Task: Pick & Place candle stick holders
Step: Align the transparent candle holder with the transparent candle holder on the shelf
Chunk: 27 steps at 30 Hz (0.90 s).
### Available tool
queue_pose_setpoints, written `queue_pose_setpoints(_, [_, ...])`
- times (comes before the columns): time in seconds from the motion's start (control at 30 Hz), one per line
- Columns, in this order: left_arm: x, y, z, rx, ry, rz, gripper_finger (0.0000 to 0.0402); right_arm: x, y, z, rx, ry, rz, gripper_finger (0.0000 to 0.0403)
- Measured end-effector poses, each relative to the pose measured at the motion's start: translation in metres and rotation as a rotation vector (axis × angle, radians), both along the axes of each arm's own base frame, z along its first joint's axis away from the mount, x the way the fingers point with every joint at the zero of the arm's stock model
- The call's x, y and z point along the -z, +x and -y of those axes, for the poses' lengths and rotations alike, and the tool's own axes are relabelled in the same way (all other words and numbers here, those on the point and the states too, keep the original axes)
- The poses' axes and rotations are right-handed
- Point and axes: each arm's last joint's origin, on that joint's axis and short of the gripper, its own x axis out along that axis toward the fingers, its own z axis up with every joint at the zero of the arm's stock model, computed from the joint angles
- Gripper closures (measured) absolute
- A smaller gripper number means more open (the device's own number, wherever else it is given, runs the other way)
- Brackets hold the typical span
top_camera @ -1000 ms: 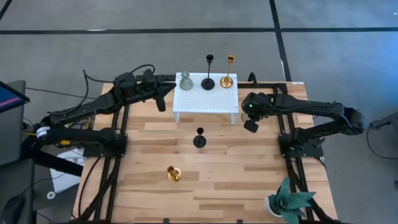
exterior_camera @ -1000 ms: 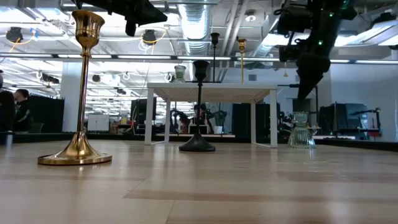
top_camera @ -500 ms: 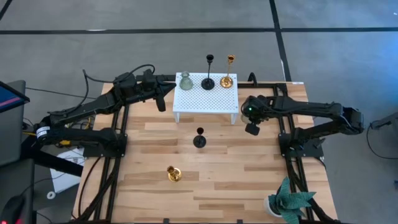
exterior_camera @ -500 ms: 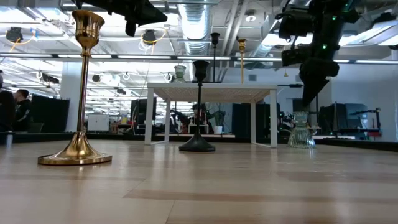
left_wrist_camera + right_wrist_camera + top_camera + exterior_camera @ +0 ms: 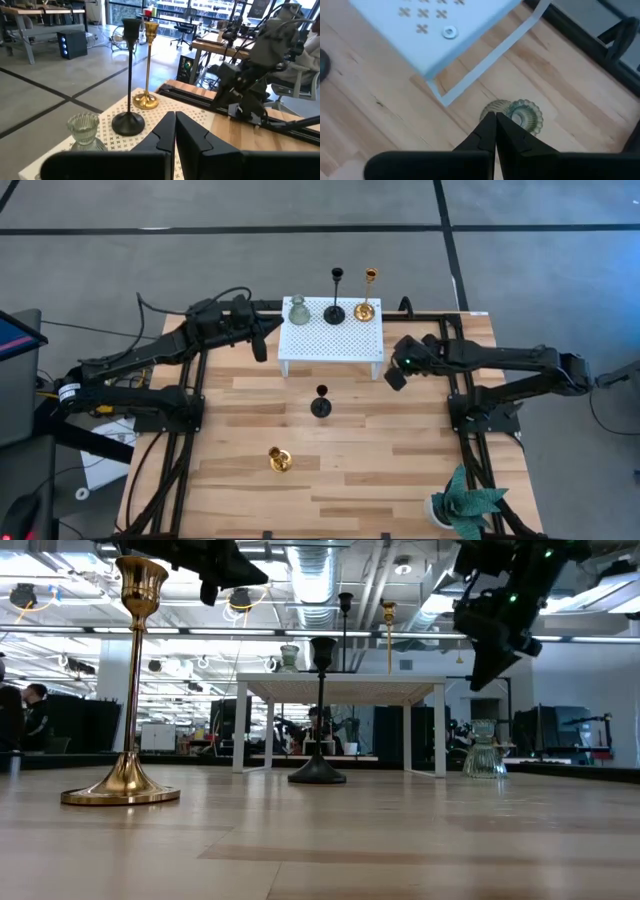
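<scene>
A white perforated stand (image 5: 330, 340) at the table's far side carries a pale green glass holder (image 5: 297, 310), a black holder (image 5: 335, 308) and a gold holder (image 5: 365, 307). Another black holder (image 5: 321, 405) and a gold holder (image 5: 279, 460) stand on their round bases on the wood. A second green glass holder (image 5: 520, 116) sits on the table by the stand's right leg. My right gripper (image 5: 495, 125) hangs shut above it, slanting down, touching nothing. My left gripper (image 5: 259, 345) is shut, held level by the stand's left side.
A leafy plant in a white pot (image 5: 462, 505) stands at the near right corner. The stand's legs (image 5: 438, 730) rise beside the green holder on the table. Bare wood (image 5: 380, 470) lies between the near holders and the plant.
My right gripper has rolled about its own axis and shifted a little toward the white stand, rising slightly. It has stayed shut. The holders have not moved.
</scene>
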Motion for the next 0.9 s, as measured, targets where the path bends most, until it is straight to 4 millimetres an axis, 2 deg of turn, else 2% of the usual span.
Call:
queue_pose_setpoints(0.13, [0.003, 0.001, 0.0, 0.0, -0.003, -0.006, 0.039, -0.002, -0.011, -0.01, 0.027, -0.022, 0.059, 0.0403])
queue_pose_setpoints(0.37, [0.003, 0.0, 0.0, 0.0, -0.002, -0.003, 0.039, 0.033, -0.041, -0.033, 0.108, 0.061, 0.259, 0.0403])
queue_pose_setpoints(0.6, [0.002, 0.0, 0.0, 0.0, 0.001, 0.002, 0.039, 0.064, -0.053, -0.052, 0.113, 0.059, 0.432, 0.0403])
queue_pose_setpoints(0.73, [0.002, 0.0, 0.0, 0.0, 0.002, 0.003, 0.039, 0.079, -0.057, -0.058, 0.129, 0.071, 0.461, 0.0403])
queue_pose_setpoints(0.9, [0.002, 0.0, 0.0, -0.003, 0.001, 0.003, 0.039, 0.091, -0.063, -0.058, 0.197, -0.005, 0.476, 0.0403])
